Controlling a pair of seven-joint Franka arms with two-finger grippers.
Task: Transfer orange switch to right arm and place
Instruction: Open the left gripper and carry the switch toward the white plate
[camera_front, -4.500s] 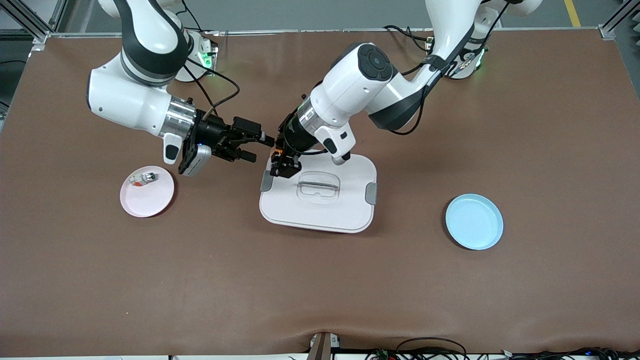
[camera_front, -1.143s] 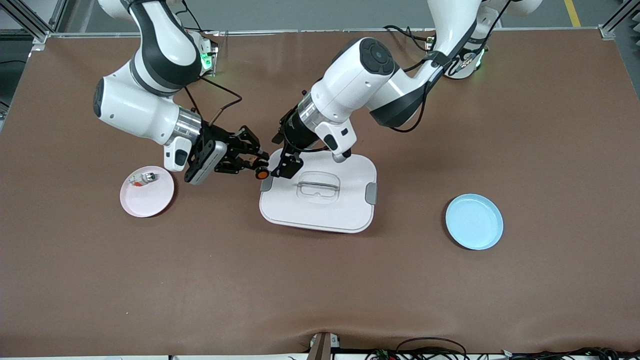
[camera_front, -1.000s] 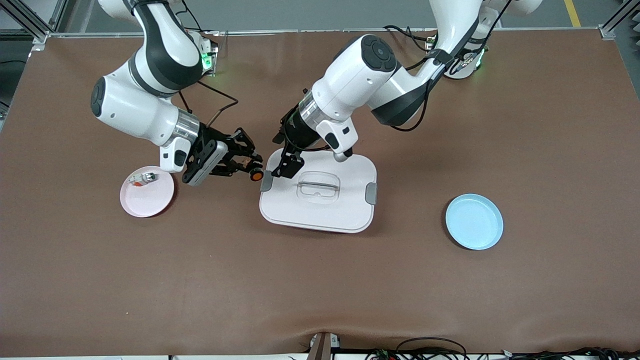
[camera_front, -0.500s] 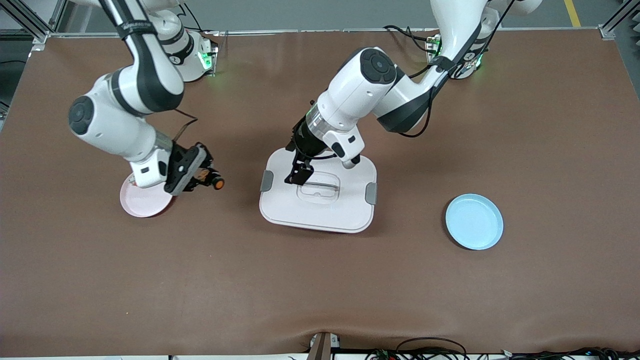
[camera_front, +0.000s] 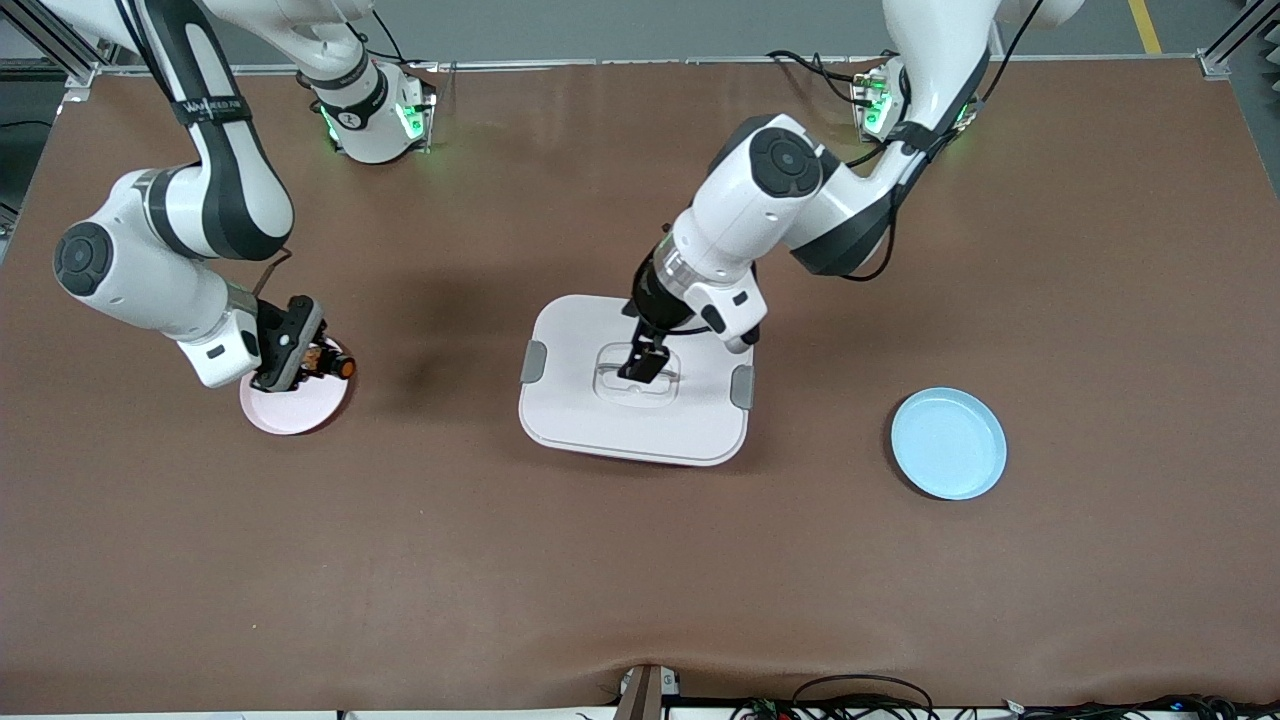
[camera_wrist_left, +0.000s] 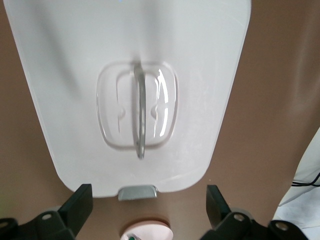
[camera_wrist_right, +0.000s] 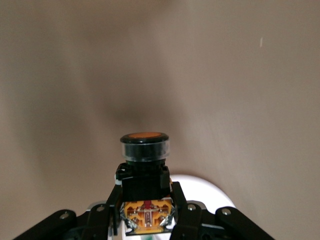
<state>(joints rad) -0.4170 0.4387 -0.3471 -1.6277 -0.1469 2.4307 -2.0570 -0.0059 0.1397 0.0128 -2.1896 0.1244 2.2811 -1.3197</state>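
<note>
The orange switch (camera_front: 341, 367), a black stub with an orange cap, sticks out of my right gripper (camera_front: 322, 361), which is shut on it. They hang over the rim of the pink plate (camera_front: 292, 412) at the right arm's end of the table. In the right wrist view the orange switch (camera_wrist_right: 145, 146) stands between the fingers (camera_wrist_right: 112, 205), cap pointing away, with the gripper (camera_wrist_right: 146, 202) above the pale plate (camera_wrist_right: 206, 192). My left gripper (camera_front: 640, 363) is open and empty over the handle of the white lid (camera_front: 570, 400). The left gripper (camera_wrist_left: 147, 210) shows spread wide in its wrist view.
The white lid (camera_wrist_left: 65, 75) with its grey handle (camera_wrist_left: 139, 116) and grey side clips (camera_wrist_left: 137, 191) lies mid-table. A light blue plate (camera_front: 948, 443) sits toward the left arm's end. The pink plate (camera_wrist_left: 148, 230) peeks in past the lid's clip.
The right arm swung away from the lid with the orange switch and now holds it over the pink plate. The left gripper, empty and open, moved over the lid's handle.
</note>
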